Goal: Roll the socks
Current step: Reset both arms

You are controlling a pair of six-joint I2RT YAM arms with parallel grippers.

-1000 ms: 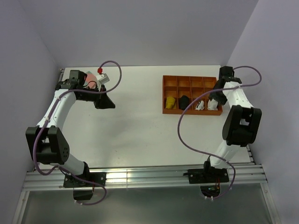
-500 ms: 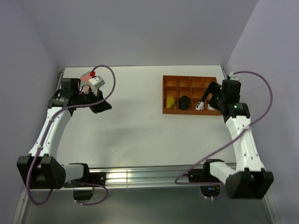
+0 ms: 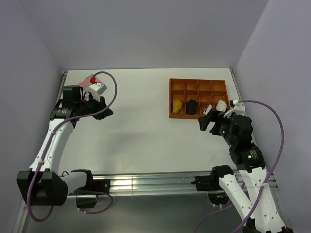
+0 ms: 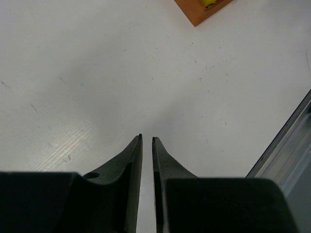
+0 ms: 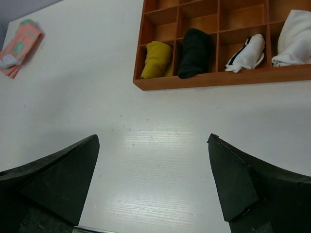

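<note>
Right end effector [image 5: 153, 141]: fingers wide apart, nothing btwn them, hovered over bare counter [image 5: 160, 160] just below the orange tray [image 5: 194, 81] in the right wrist view. Left end effector [image 4: 146, 138]: fingers nearly together, only a thin slit btwn the tips, nothing in it. It hung over bare counter at the left of the top view.

Both white bundles sat in the tray's near row, upper right of the right wrist view.
- Striped white sock bundle [image 5: 248, 52]: 3rd compartment from left. Long axis slanted, lower left to upper right, w/ the black-edged end at lower left.
- Plain white sock bundle [image 5: 291, 39]: 4th compartment. Long axis approx up-down w/ a slight lean; its right side was cut off by the frame edge.
- Yellow bundle [image 5: 155, 59] and black bundle [image 5: 194, 52]: 1st and 2nd compartments, both long axis up-down.

Pink socks [image 5: 19, 44] lay flat at upper left of that view, long axis slanted lower left to upper right.

Hard to make out:
- Top view: the pink socks were mostly hidden under the left wrist, and the striped bundle was partly behind the right end effector.
- Left wrist view: only a tray corner showed at the top edge.
- Right wrist view: the tray's far rows were cut off at the top.
</note>
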